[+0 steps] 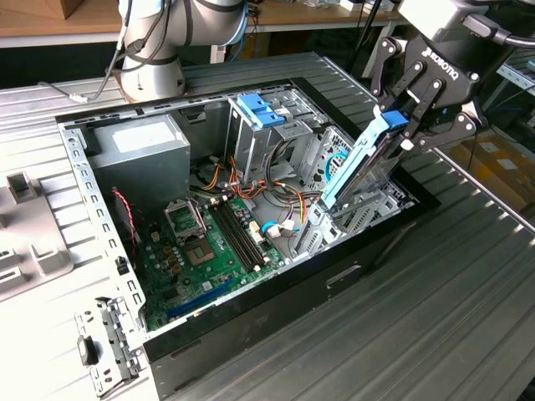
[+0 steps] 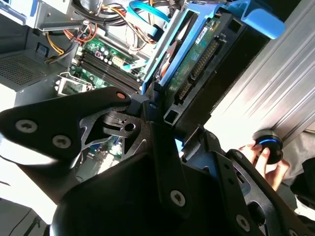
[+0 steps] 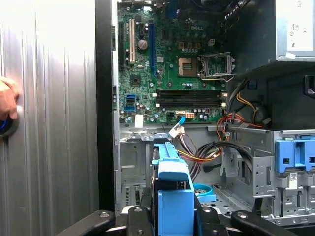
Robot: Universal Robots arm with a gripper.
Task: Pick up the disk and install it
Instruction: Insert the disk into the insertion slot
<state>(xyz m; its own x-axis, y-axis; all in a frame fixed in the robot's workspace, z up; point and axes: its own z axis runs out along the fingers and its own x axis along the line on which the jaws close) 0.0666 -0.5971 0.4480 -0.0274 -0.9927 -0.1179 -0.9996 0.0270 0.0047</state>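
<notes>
- Black linkage bars of my jaws sit right up against the lens in both wrist views. The jaws are closed tight on the disk (image 2: 197, 54), a flat grey hard drive in a light-blue plastic carrier, pinching it at the brighter blue tab end.
- Grabbing it by the tab leaves the far end free, which I reckon is the point, since that's the end that goes into a slot.
- In the exterior view the disk hangs tilted, tab end high, lower end dipped into the bare-metal drive cage (image 1: 368, 209). Can't tell if it's touching the rails.
- The open black computer case (image 1: 276, 301) lies on its side on the ribbed grey metal table (image 1: 468, 292), panel off, so the bays face up at me.
- A green motherboard (image 3: 167, 64) and a tangle of coloured cables (image 1: 267, 188) sit just beside the cage, so there's not much swing room.
- Another blue carrier (image 1: 261, 109) sits in the neighbouring cage.
- A person's hand (image 2: 266, 160) rests on a round black knob (image 2: 268, 143) beside the case.
</notes>
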